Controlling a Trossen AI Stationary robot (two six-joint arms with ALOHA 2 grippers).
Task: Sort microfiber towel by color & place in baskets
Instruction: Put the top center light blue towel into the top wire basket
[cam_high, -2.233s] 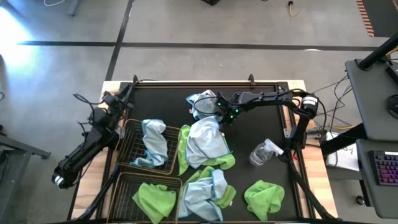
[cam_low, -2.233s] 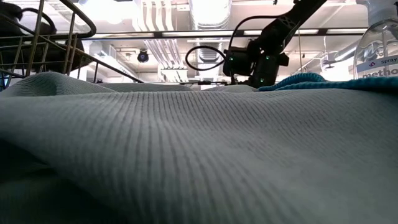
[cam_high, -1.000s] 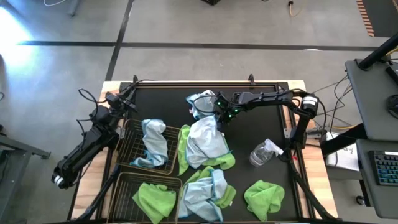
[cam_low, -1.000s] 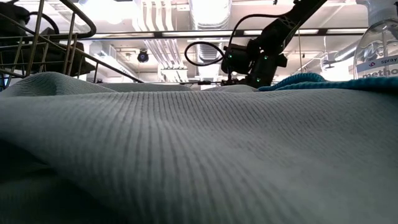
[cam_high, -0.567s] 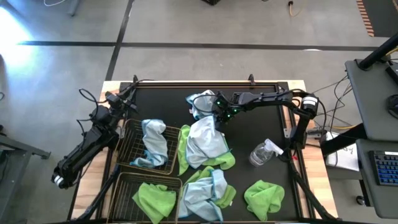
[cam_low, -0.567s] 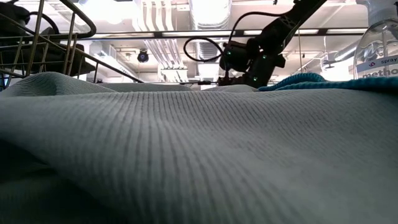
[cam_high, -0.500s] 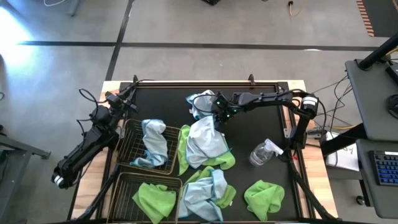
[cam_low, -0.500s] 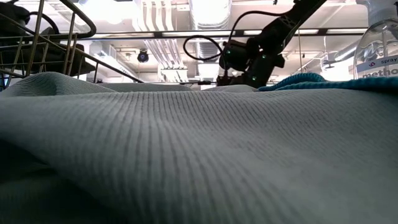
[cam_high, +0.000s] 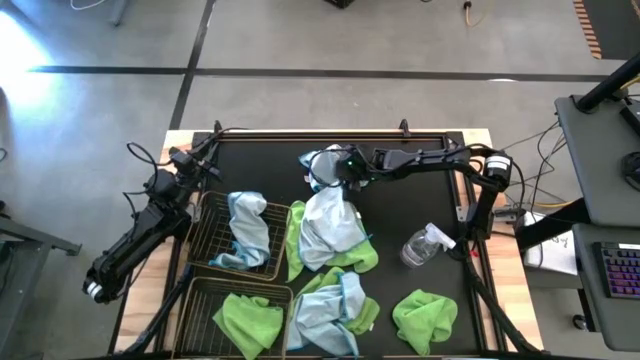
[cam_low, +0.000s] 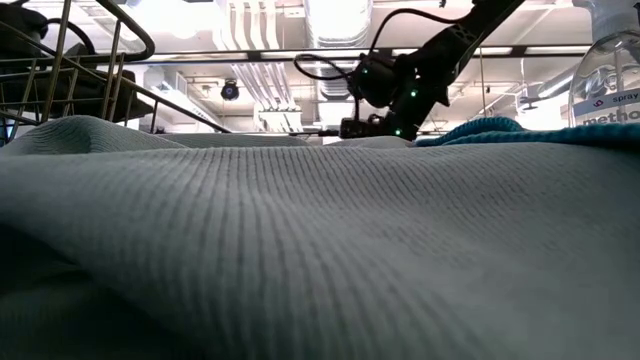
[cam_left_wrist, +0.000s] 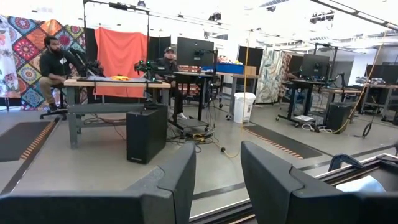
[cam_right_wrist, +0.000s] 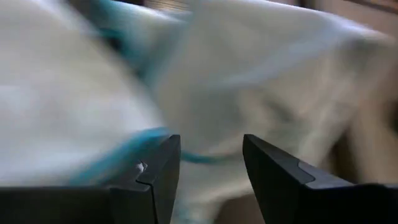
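From above, the right gripper (cam_high: 335, 172) reaches across the black tabletop (cam_high: 420, 205) to a crumpled pale blue-white microfiber cloth (cam_high: 322, 163) near the far rail, while the left gripper (cam_high: 207, 147) waits beside the two dark bronze wire-mesh baskets (cam_high: 205, 232); the farther basket holds one pale cloth (cam_high: 247, 230), the nearer a lime green one (cam_high: 246, 318). More cloths of both colours lie heaped mid-table (cam_high: 330, 232), another green one (cam_high: 424, 316) sits near the front, and a clear plastic spray bottle (cam_high: 424, 245) lies beside the heap. At table level, a grey-blue cloth fills the foreground (cam_low: 300, 240), and the right gripper (cam_low: 352, 127) hangs low beyond it under ceiling ducts. The left wrist camera shows its fingers (cam_left_wrist: 273, 183) parted and empty, facing a workshop of desks, monitors and seated people. The right wrist camera shows its fingers (cam_right_wrist: 158, 165) apart with pale cloth (cam_right_wrist: 261, 87) just ahead, nothing pinched yet. I'd judge this the approach to a pick: next it should settle into the fabric, close, then carry it to the pale-cloth basket.
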